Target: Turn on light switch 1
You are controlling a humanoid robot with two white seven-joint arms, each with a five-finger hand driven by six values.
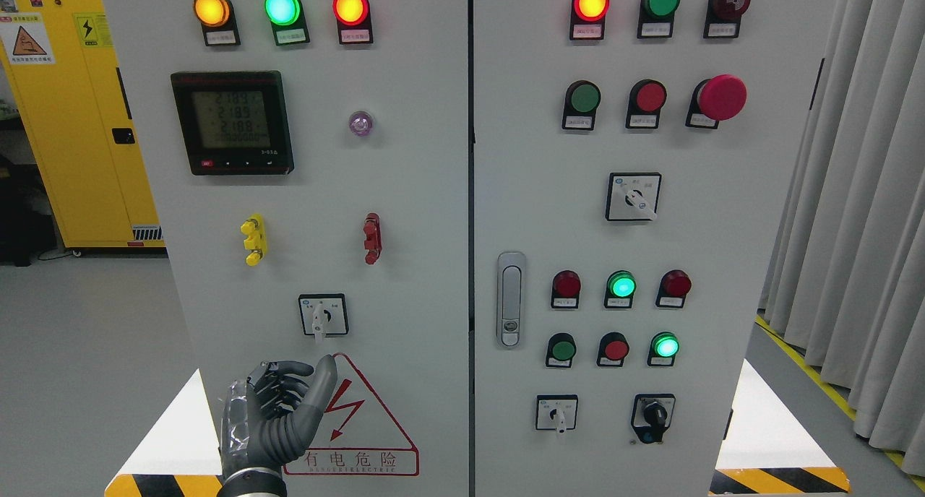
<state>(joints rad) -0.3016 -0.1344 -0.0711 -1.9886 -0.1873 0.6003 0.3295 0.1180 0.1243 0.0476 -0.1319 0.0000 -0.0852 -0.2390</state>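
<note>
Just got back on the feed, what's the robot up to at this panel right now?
The left hand is raised in front of the electrical cabinet, fingers curled with the thumb up, just below the small rotary switch on the left door. It isn't touching the switch yet. The right hand is out of view.

Views: one only, from the robot's head.
Facing: straight at the grey control cabinet (462, 193), roughly level.
Nearness: close; the cabinet's two doors fill most of the frame.
Edges: yellow locker (65, 121) at far left, curtain (853, 193) at right, floor (79, 352) below.
Overlap: none, no second view.
</note>
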